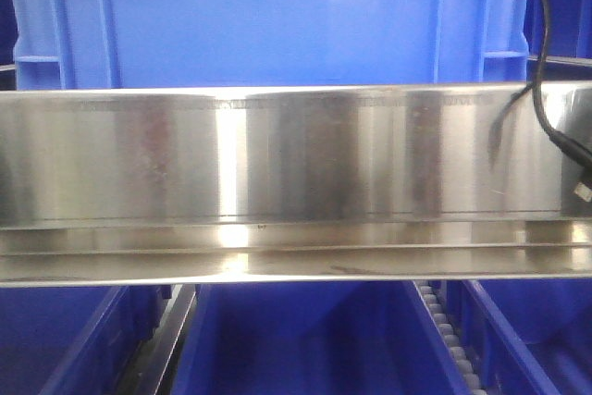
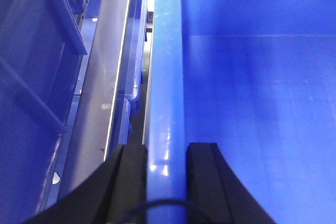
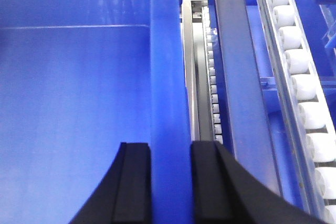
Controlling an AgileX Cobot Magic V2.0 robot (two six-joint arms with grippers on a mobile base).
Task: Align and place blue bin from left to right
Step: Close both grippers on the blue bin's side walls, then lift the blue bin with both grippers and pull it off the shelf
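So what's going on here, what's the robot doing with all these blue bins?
Both arms hold one blue bin by its opposite side walls. The left hand has a finger on each side of the left rim, and the right hand straddles the right rim likewise; both look clamped. A roller track runs beside the bin on the right. The front view shows mainly a steel rail, so I can't tell whether the bin is lifted.
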